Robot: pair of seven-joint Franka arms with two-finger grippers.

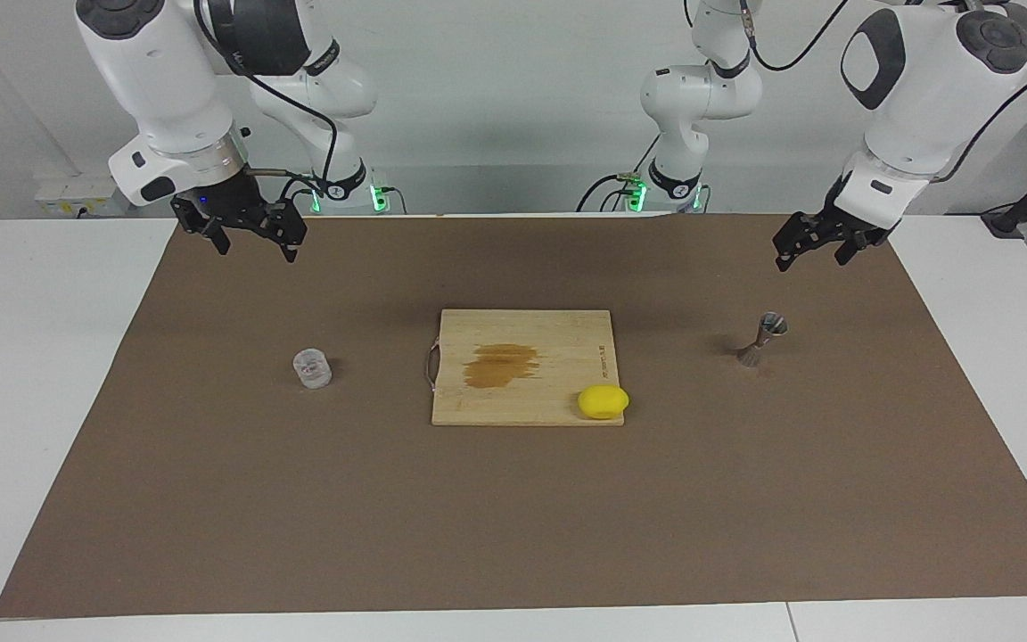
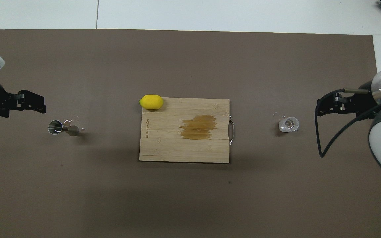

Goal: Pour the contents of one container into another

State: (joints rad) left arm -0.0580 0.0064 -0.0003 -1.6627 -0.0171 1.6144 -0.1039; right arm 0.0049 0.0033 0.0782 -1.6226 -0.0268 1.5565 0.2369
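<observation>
Two arms raised over a brown mat [image 1: 210, 499] on a white table [image 1: 32, 357], one at each end, both waiting.

Right gripper [image 1: 250, 239] up in the air over the mat at the right arm's end, fingers apart, nothing between them. Left gripper [image 1: 812, 250] likewise up over the mat at the left arm's end, fingers spread, holding nothing.

Clear cup [image 1: 312, 368] upright on the mat toward the right arm's end, well apart from the board, farther from the robots than the spot under the right gripper. Untouched. Faint markings on its wall; contents impossible to tell.

Metal jigger [image 1: 761, 339] upright on the mat toward the left arm's end, narrow at the waist, open top cone tilted slightly in view. Not touched by the left gripper, which hangs above and to one side. A few small glints on the mat just beside the jigger and beside the cup in the overhead view.

Wooden board [image 1: 522, 339] flat at the middle of the mat, between cup and jigger, metal handle [image 1: 431, 367] on the edge facing the cup. Dark brownish stain [image 1: 500, 366] across its middle. Lemon [image 1: 603, 401] on the board's corner farthest from the robots, on the jigger's side, overlapping the edge.
</observation>
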